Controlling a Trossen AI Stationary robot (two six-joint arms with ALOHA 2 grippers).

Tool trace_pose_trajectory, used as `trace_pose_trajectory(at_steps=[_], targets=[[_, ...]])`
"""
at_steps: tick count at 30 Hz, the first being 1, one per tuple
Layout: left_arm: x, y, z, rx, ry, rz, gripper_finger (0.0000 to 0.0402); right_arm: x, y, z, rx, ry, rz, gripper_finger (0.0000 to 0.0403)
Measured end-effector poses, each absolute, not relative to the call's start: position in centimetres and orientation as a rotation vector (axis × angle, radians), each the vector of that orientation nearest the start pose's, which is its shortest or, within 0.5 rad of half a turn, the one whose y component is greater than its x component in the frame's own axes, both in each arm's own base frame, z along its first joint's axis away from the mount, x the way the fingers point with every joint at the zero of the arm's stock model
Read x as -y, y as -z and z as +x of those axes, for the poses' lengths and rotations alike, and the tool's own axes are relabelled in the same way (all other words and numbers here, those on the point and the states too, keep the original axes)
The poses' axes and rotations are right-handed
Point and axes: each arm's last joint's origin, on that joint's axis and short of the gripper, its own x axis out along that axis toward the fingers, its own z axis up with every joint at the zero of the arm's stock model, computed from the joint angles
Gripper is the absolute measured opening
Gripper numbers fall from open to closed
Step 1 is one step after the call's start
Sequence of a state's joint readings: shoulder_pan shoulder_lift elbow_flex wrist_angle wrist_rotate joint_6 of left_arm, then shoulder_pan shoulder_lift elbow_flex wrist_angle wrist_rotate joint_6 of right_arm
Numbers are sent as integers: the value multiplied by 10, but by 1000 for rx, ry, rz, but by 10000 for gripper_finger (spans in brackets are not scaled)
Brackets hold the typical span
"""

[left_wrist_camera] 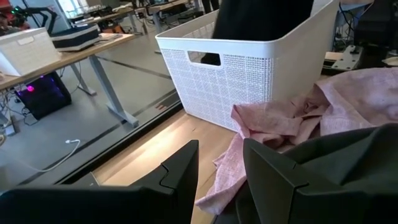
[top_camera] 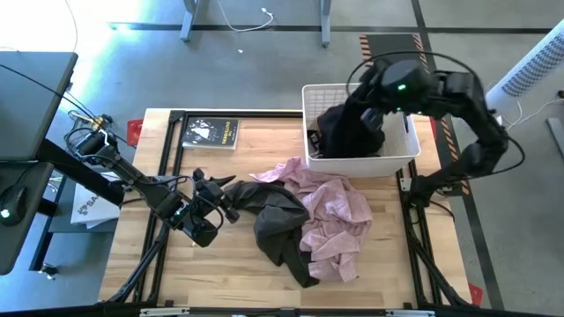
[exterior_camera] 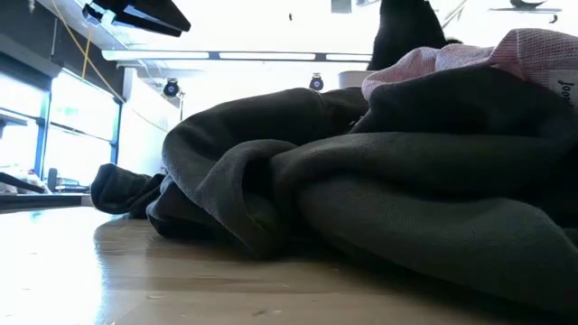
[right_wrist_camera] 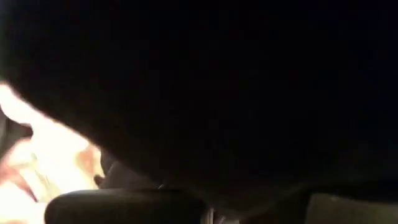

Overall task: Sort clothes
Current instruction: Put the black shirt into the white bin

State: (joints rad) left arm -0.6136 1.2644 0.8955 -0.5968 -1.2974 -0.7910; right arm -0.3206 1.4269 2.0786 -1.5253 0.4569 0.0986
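A black garment [top_camera: 348, 132] hangs from my right gripper [top_camera: 377, 99] over the white lattice basket [top_camera: 388, 163]; it also shows in the low view [exterior_camera: 406, 32] and the left wrist view [left_wrist_camera: 261, 18]. A pale pink garment [top_camera: 335, 207] lies crumpled on the table in front of the basket. A dark grey-olive garment [top_camera: 278, 216] lies partly against its left side. My left gripper [left_wrist_camera: 221, 180] is part open and raised above the left end of the dark grey-olive garment [left_wrist_camera: 354, 155], which shows beside one finger. The pink cloth [left_wrist_camera: 286, 118] shows through the gap. My right gripper holds the black garment by its upper part from above; its own wrist hides the fingers in the high view, and black cloth [right_wrist_camera: 217, 93] fills its wrist view. The garment hangs below it, its lower part [top_camera: 339, 145] inside the basket.
A small dark booklet [top_camera: 211, 132] lies at the table's far left. Black frame rails [top_camera: 167, 167] run along the table's sides. The table's near left wood [top_camera: 220, 273] is bare. A white fan [top_camera: 538, 62] stands beyond the right edge.
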Motion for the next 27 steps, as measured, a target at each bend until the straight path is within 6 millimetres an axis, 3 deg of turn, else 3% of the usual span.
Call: trace_pose_trajectory(at_steps=[6, 11, 16, 22, 27], targets=[[112, -261, 207, -279, -771, 55, 125, 76, -474, 190, -908, 746, 60, 21], [112, -260, 207, -280, -769, 55, 125, 87, -426, 189, -969, 726, 88, 21], [112, -260, 207, -279, -769, 53, 125, 119, -373, 197, -857, 708, 165, 21], [112, -261, 207, -278, -771, 54, 125, 164, -322, 215, -666, 552, 324, 21], [111, -261, 208, -274, -778, 51, 125, 182, -283, 218, -812, 577, 395, 21]])
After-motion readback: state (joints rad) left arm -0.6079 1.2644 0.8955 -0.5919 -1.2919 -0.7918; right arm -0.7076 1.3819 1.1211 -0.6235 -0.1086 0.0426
